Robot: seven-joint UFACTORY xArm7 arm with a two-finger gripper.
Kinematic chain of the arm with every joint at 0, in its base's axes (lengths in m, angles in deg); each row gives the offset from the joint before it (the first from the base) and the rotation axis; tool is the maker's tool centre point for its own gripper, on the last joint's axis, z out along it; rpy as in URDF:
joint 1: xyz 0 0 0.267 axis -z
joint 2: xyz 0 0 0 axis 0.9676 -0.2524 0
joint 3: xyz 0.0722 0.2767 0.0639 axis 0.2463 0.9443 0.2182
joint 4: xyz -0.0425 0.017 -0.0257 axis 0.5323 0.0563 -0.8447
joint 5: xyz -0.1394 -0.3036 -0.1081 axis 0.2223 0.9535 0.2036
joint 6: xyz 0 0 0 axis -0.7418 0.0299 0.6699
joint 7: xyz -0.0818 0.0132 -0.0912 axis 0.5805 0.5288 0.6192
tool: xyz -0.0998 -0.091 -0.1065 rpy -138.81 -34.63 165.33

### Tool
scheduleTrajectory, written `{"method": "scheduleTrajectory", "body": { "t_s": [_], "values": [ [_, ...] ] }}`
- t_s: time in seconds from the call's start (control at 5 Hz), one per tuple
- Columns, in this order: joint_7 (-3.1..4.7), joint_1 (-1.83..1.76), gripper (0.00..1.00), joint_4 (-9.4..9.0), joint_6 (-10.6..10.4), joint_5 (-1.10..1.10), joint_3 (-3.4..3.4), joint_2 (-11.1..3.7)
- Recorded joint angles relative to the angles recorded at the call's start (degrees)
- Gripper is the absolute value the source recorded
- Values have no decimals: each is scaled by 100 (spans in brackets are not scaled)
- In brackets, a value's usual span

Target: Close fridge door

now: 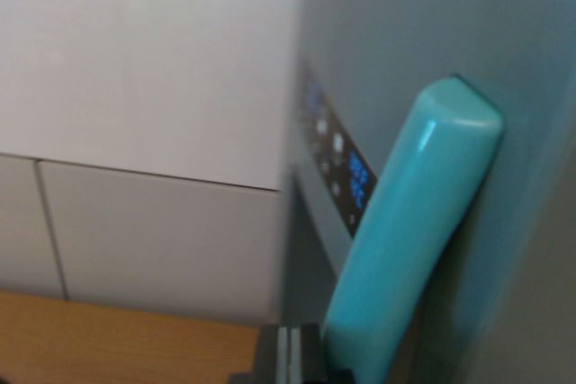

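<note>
The gripper is by the grey fridge door's teal handle, which runs from 6 o'clock up toward 1 o'clock, so the pushing step looks underway and needs a steady shove, though I cannot tell if the gripper is apart or together.

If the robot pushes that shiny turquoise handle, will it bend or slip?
The glossy turquoise rounded handle looks like thick hard plastic, so it probably stays stiff. Its shine suggests it may be slippery. It seems fixed to the grey-green fridge door, so the door would likely swing.
</note>
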Motion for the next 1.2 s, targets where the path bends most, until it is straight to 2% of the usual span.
{"method": "scheduleTrajectory", "body": {
  "t_s": [0.2,0.4,0.6,0.8,1.0,1.2],
  "values": [
    [0,0,100,0,0,0,0,0],
    [0,0,100,2,0,0,-230,-63],
    [0,0,100,2,0,0,-230,-63],
    [0,0,100,80,0,0,-454,-241],
    [0,0,100,80,0,0,-454,-241],
    [0,0,100,315,0,0,-677,-540]
  ]
}}
